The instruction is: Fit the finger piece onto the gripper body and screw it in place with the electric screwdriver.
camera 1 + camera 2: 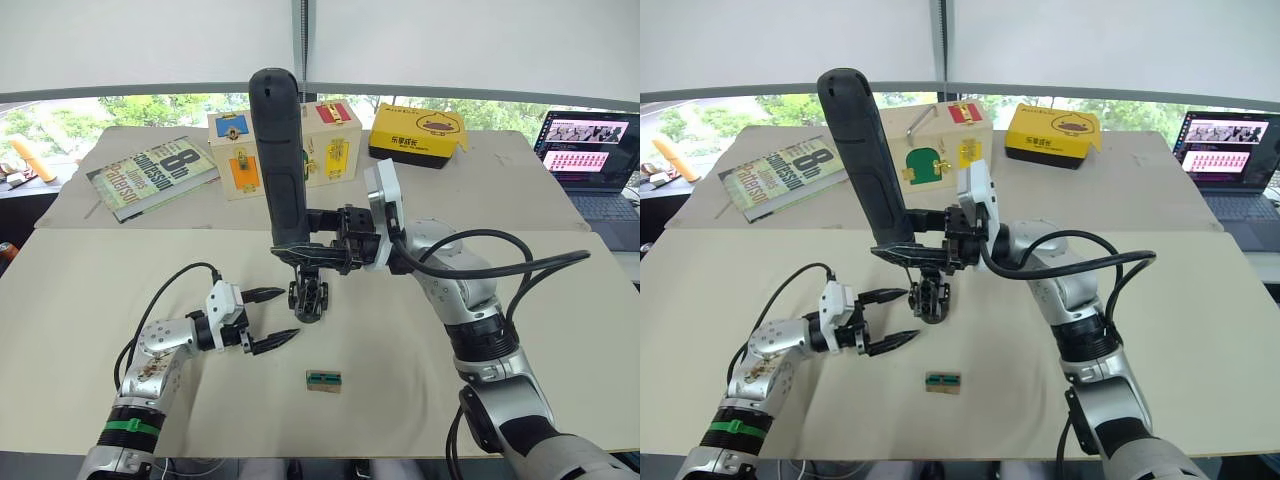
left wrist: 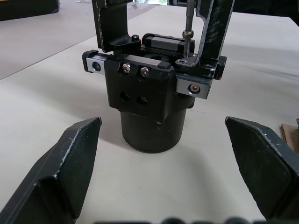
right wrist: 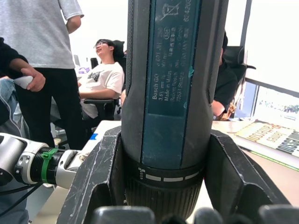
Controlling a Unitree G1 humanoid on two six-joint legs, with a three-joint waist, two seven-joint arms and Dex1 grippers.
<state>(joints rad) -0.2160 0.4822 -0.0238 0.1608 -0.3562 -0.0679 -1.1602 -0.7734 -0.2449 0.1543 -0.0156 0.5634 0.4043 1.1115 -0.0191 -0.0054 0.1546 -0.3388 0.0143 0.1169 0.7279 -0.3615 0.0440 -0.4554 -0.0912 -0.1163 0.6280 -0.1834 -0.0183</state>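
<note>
The electric screwdriver (image 3: 170, 93) ends below the frame's top edge — its bit tip hidden.

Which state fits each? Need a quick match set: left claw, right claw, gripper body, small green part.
Things:
1. left claw
2. right claw
3. gripper body
4. small green part

States:
A. stands on the table under the bit
B. shut on the electric screwdriver
C. open, beside the body
D. lies alone nearer the robot

Pairs: 1-C, 2-B, 3-A, 4-D
</note>
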